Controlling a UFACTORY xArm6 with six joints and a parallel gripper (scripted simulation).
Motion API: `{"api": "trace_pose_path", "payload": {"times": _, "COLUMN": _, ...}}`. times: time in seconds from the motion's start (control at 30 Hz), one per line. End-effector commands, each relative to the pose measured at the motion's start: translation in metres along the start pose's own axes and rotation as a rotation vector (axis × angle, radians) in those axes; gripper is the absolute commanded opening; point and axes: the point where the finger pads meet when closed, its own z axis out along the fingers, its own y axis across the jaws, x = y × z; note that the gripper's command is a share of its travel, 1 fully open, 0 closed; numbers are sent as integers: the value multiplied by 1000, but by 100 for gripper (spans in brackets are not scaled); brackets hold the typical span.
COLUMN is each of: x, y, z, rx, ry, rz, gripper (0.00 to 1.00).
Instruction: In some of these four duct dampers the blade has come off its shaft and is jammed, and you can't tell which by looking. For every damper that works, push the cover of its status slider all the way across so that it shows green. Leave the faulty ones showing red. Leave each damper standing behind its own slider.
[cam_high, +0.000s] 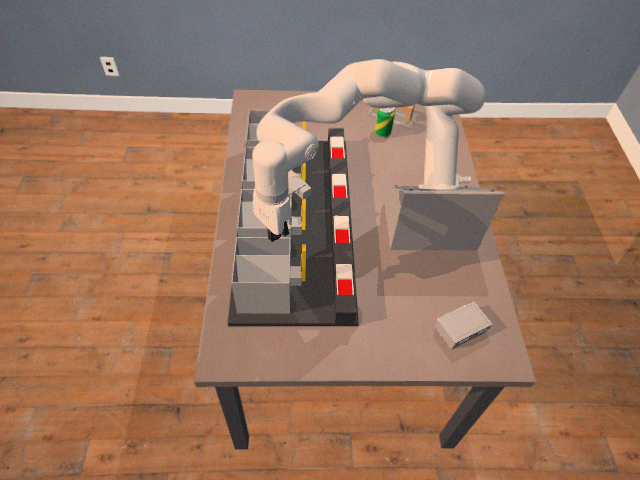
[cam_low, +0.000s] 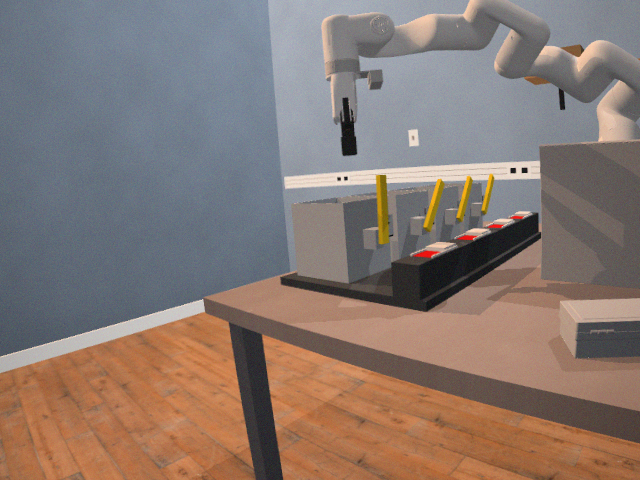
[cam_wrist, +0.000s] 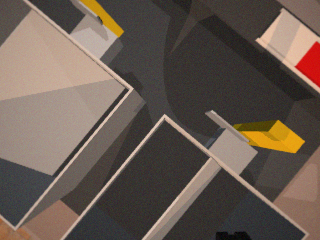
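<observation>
Four grey box dampers stand in a row on a black base (cam_high: 317, 302) (cam_low: 330, 284). The nearest damper (cam_high: 261, 279) (cam_low: 325, 240) has an upright yellow lever (cam_high: 303, 262) (cam_low: 382, 209). The other three levers (cam_low: 433, 205) (cam_low: 464, 198) (cam_low: 487, 193) lean. All four sliders show red (cam_high: 344, 286) (cam_high: 342, 236) (cam_high: 339, 191) (cam_high: 337, 152), with their white covers (cam_high: 344, 271) beside the red. My gripper (cam_high: 273, 236) (cam_low: 348, 147) (cam_wrist: 232, 235) is shut and empty. It hangs well above the two nearest dampers. The wrist view shows two open box tops, two yellow levers (cam_wrist: 270, 135) and one red slider (cam_wrist: 310, 65).
A large grey box (cam_high: 439, 219) (cam_low: 589, 211) carries the arm's base to the right of the sliders. A small grey case (cam_high: 463, 323) (cam_low: 599, 325) lies near the table's front right. A green can (cam_high: 384, 122) stands at the back.
</observation>
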Motion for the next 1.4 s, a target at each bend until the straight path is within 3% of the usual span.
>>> {"api": "trace_pose_path", "payload": {"times": 0.0, "x": -1, "y": 0, "z": -3, "rx": -3, "ry": 0, "rz": -166, "gripper": 0}}
{"api": "trace_pose_path", "payload": {"times": 0.63, "x": 0, "y": 0, "z": -2, "rx": -3, "ry": -1, "rz": -827, "gripper": 0}}
{"api": "trace_pose_path", "payload": {"times": 0.97, "x": 1, "y": -2, "z": -3, "rx": -3, "ry": -1, "rz": -867, "gripper": 0}}
{"api": "trace_pose_path", "payload": {"times": 1.37, "x": 46, "y": -100, "z": -17, "rx": -2, "ry": -1, "rz": -861, "gripper": 0}}
